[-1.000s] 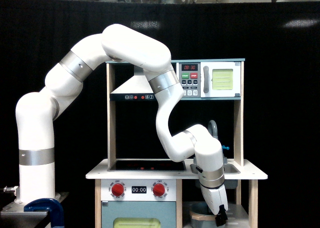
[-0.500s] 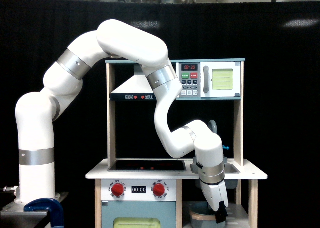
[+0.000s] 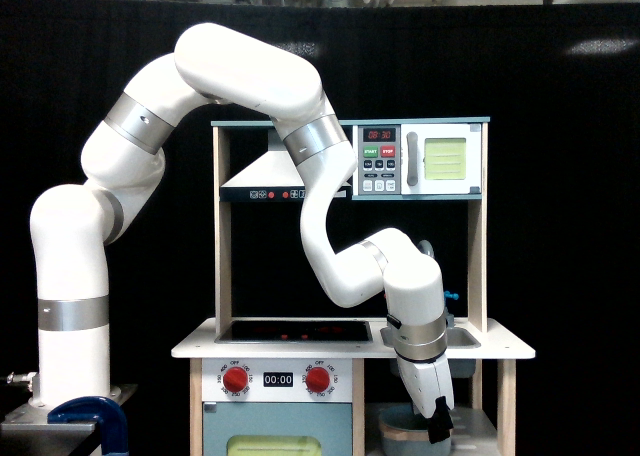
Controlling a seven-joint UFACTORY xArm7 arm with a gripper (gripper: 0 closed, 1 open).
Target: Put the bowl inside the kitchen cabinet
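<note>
Exterior view, the only one you have: white arm (image 3: 250,86) rising from a base at the exterior view's left, arching over a toy kitchen and bending down in front of its counter (image 3: 350,348). You see the gripper (image 3: 438,431) hanging below counter level, at the open mouth of the kitchen cabinet (image 3: 440,416) on the exterior view's right, beside the blue oven door (image 3: 277,431). The bowl (image 3: 405,428), grey-blue with a tan band, sits low inside that compartment, partly hidden behind the gripper. The jaws stand open, but you cannot tell whether they touch the bowl. Above, the microwave (image 3: 420,160) fills the right part of the top shelf.
</note>
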